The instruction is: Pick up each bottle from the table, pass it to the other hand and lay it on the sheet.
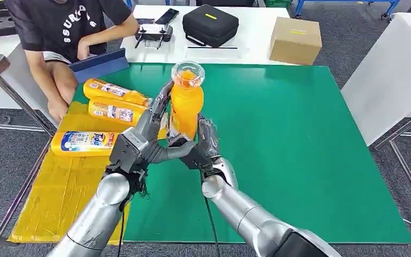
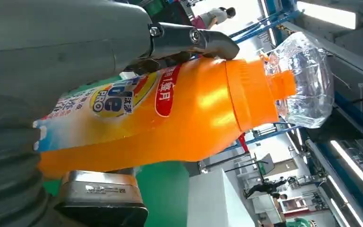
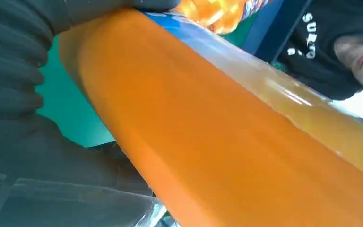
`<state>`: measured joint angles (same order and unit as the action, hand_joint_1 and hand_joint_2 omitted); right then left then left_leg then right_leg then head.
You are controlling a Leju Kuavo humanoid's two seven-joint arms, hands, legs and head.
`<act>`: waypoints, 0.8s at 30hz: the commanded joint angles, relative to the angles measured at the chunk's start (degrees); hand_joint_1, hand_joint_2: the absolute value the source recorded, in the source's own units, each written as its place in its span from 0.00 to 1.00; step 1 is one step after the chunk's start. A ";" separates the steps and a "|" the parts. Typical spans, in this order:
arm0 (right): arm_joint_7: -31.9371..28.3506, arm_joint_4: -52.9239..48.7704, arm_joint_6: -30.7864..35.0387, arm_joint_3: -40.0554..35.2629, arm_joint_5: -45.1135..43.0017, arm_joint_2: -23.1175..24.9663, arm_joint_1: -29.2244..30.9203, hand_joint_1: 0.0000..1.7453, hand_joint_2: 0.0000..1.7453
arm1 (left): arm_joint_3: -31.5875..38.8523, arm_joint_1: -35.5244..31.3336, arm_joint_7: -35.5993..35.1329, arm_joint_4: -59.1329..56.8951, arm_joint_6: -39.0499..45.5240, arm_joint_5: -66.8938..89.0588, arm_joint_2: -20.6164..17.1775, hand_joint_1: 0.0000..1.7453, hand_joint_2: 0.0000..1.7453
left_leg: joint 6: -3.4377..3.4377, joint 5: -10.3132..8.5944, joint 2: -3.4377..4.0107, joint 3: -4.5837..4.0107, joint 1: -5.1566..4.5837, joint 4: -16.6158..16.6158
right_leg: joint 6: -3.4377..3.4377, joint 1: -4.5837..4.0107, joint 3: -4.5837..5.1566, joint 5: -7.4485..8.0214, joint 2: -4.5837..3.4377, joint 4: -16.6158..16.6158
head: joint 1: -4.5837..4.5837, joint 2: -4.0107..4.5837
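Note:
An orange Tide bottle [image 1: 186, 104] with a clear cap stands upright in the air over the green mat [image 1: 299, 150], held between both hands. My left hand [image 1: 144, 139] grips its side, fingers reaching up along the body. My right hand [image 1: 206, 147] clasps the bottle's lower part from the other side. In the left wrist view the bottle [image 2: 179, 118] lies between the thumb and fingers of the left hand [image 2: 52, 47]. The right wrist view has the bottle [image 3: 241, 156] pressed against the right hand [image 3: 23, 94]. Three more bottles [image 1: 115, 92], [image 1: 115, 111], [image 1: 83, 143] lie on the yellow sheet [image 1: 59, 198].
A person [image 1: 64, 32] sits at the table's far left corner, an arm near the sheet, beside a blue tablet [image 1: 99, 64]. On the white table behind stand a black case [image 1: 210, 24], a controller [image 1: 154, 33] and a cardboard box [image 1: 295, 40].

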<state>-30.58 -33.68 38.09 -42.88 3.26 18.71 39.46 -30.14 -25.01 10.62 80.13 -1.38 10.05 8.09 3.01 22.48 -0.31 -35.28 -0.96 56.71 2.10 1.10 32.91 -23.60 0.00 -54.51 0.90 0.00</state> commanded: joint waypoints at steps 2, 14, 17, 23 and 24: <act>-4.85 0.47 0.00 -6.18 -0.07 1.29 0.25 1.00 1.00 | -2.60 -3.53 -1.32 -7.77 1.11 -0.42 0.58 0.00 1.00 | -0.17 0.08 0.00 0.17 0.06 -0.01 | -0.10 -0.05 -0.19 -0.07 0.02 0.04 | -0.02 0.00; -6.86 -1.17 -1.62 1.00 -2.10 0.83 0.29 1.00 1.00 | -2.17 -3.02 -1.57 -7.28 1.65 -0.46 0.47 0.00 1.00 | -0.21 0.09 -0.02 0.18 0.05 0.00 | -0.12 -0.04 -0.20 -0.09 0.04 0.01 | 0.00 0.00; -5.56 -4.83 -2.12 6.46 -0.17 -0.19 0.16 1.00 1.00 | -1.52 -2.39 -1.59 -6.60 1.72 -0.46 0.39 0.00 1.00 | -0.20 0.09 -0.05 0.14 0.05 0.03 | -0.12 -0.04 -0.17 -0.09 0.06 -0.01 | 0.02 0.00; -4.43 -7.10 -1.83 10.95 1.49 -1.04 0.04 1.00 1.00 | -1.08 -2.05 -1.59 -6.04 1.87 -0.34 -0.01 0.00 1.00 | -0.19 0.06 -0.06 0.12 0.02 0.01 | -0.11 -0.01 -0.13 -0.07 0.05 -0.02 | 0.02 0.00; -4.43 -7.10 -1.83 10.95 1.49 -1.04 0.04 1.00 1.00 | -1.08 -2.05 -1.59 -6.04 1.87 -0.34 -0.01 0.00 1.00 | -0.16 0.05 -0.02 0.10 0.01 0.00 | -0.09 -0.01 -0.10 -0.04 0.00 0.00 | 0.00 0.00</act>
<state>-34.47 -36.72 36.83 -36.02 3.85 18.03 37.56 -31.26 -25.52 10.34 79.41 0.52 9.53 9.22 3.01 22.48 -0.37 -35.30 -0.96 56.71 2.10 1.10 32.90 -23.60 0.03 -54.51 0.90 0.00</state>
